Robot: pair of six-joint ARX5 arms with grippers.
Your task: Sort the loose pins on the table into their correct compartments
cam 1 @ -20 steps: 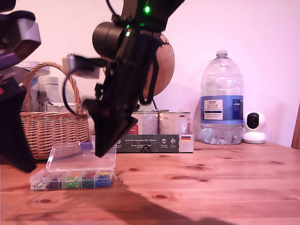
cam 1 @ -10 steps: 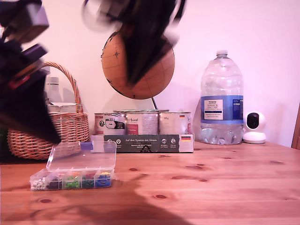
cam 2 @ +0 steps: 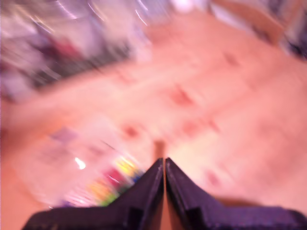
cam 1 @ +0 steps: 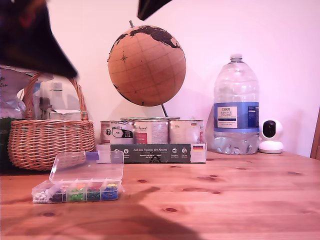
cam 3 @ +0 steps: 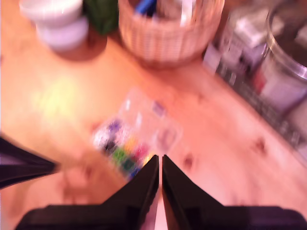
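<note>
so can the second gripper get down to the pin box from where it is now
Probably yes. My second gripper hangs above the pin box, lid open, with only bare table between. Its jaws are closed, and the view is blurred.

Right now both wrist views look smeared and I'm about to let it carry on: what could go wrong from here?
Both wrist views are blurred, so no loose pins can be picked out; a descent now would be aimed blind. The clear pin box lies open, its lid tilted back, so a misjudged arm could knock it and scatter pins. My first gripper and second gripper look closed.
</note>
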